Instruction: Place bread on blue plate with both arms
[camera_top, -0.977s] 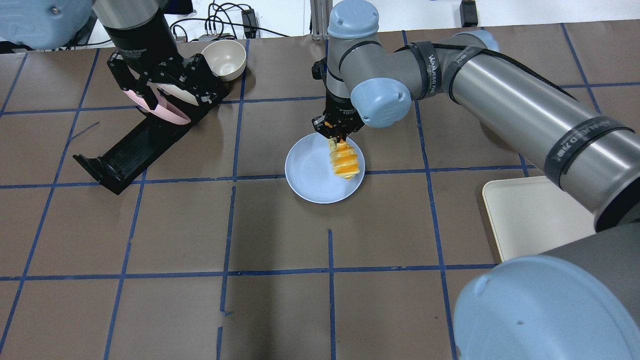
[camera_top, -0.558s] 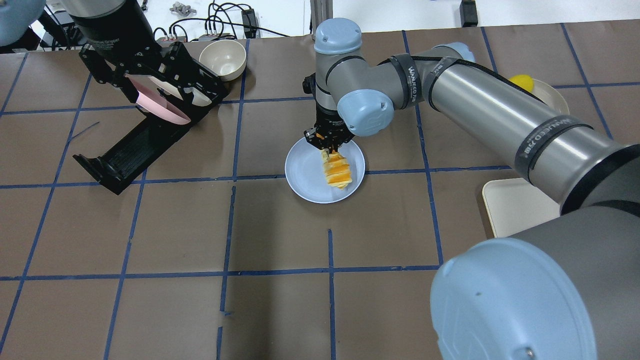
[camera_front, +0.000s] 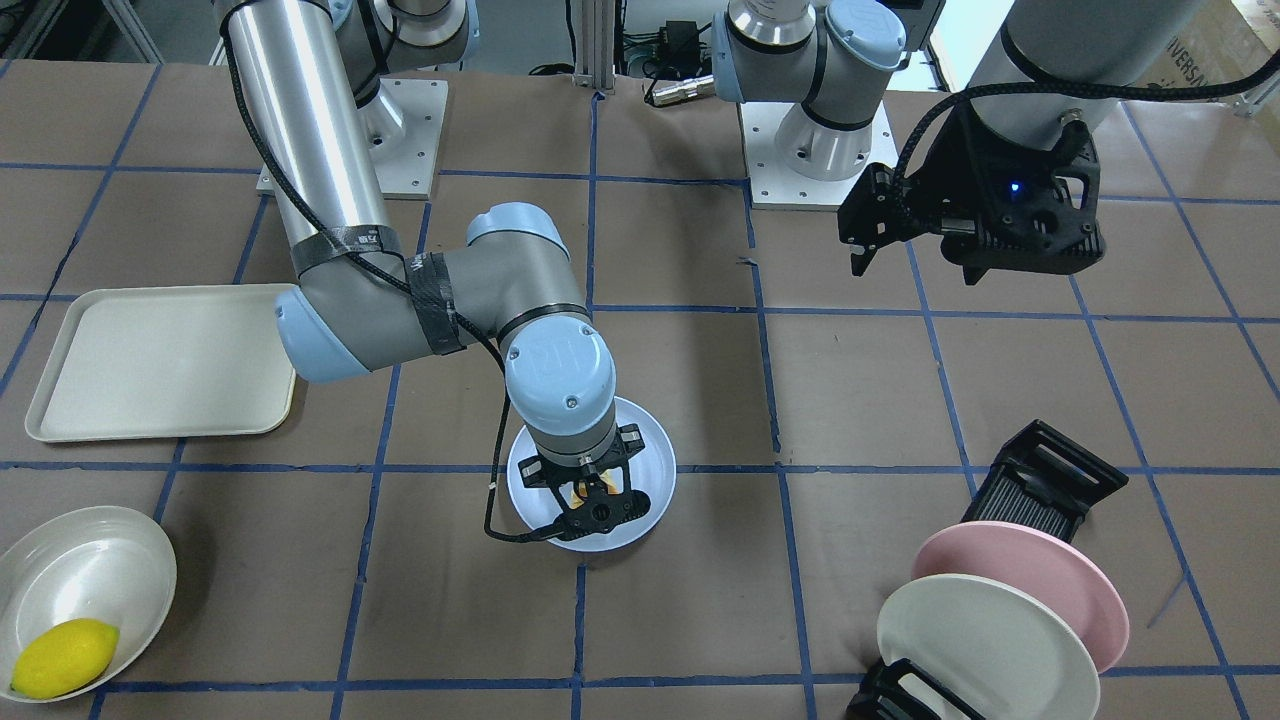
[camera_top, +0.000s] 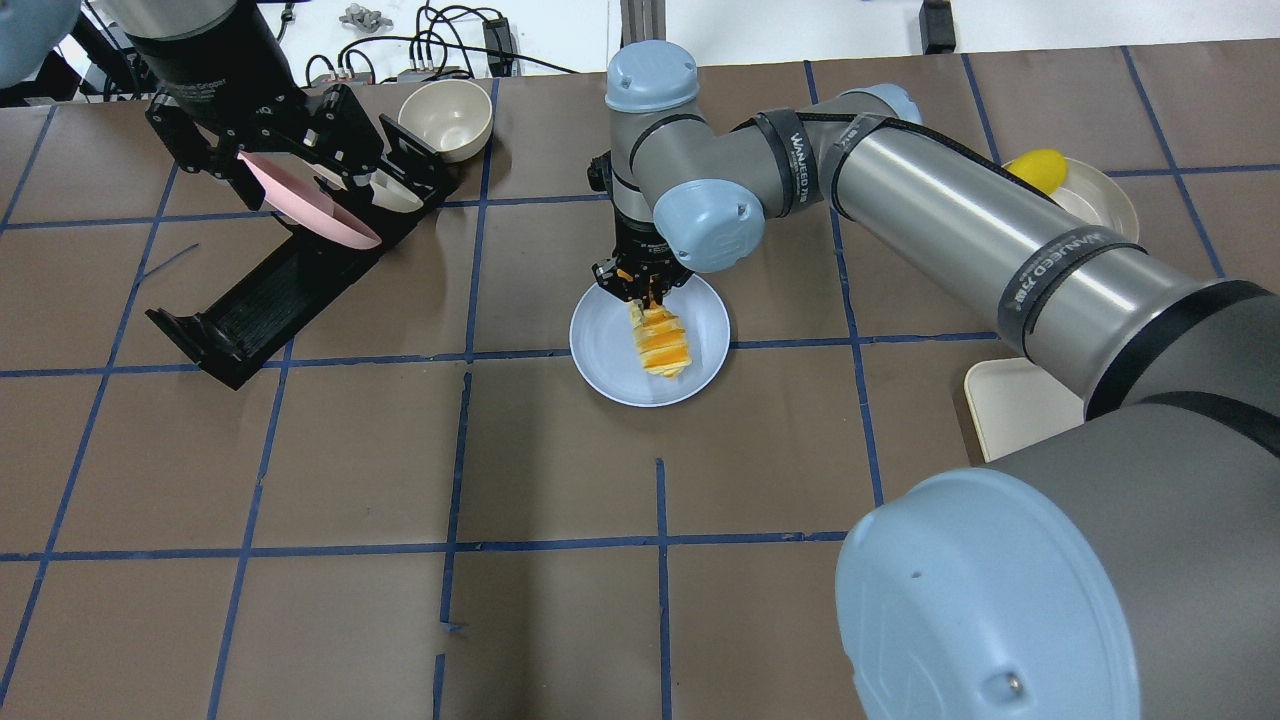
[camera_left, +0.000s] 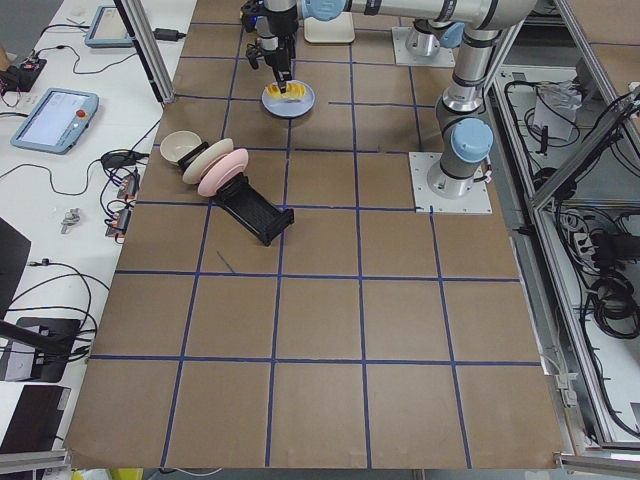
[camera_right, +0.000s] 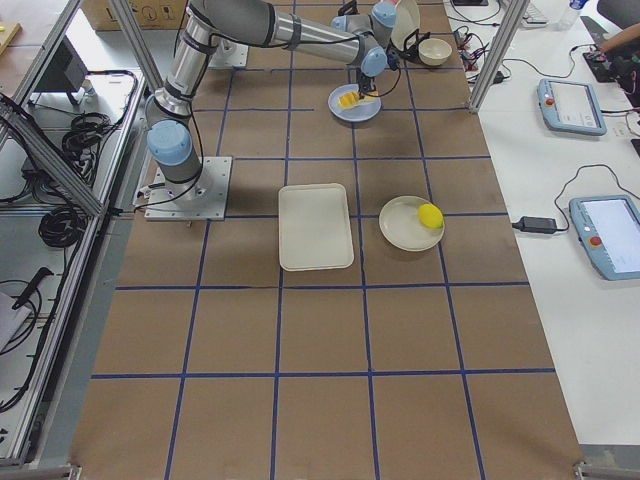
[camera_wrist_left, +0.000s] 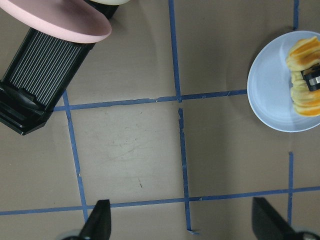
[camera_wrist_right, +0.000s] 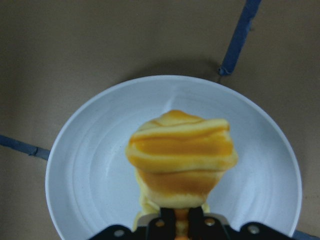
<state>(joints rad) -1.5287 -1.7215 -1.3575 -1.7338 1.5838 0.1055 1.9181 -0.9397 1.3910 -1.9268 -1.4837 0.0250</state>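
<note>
Right claw (camera_top: 640, 288) clamps bread (camera_top: 662, 342) by its middle, loaf sticking out on both sides, plate (camera_top: 600, 355) directly beneath; left claw (camera_wrist_left: 182, 225) spread empty, well apart.

— How many plates?
— Three: one blue plate (camera_top: 600, 352), one pink plate (camera_front: 1050, 570), one cream-white plate (camera_front: 980, 650).
— Other dishes?
— One shallow dish (camera_front: 90, 560), one bowl (camera_top: 445, 118), one tray (camera_front: 160, 360).
— Food?
— One bread (camera_top: 660, 343), one lemon (camera_front: 62, 657).
— Anything else?
— One black rack (camera_top: 260, 300). Two arms: left arm (camera_front: 1090, 35), right arm (camera_front: 310, 130).
</note>
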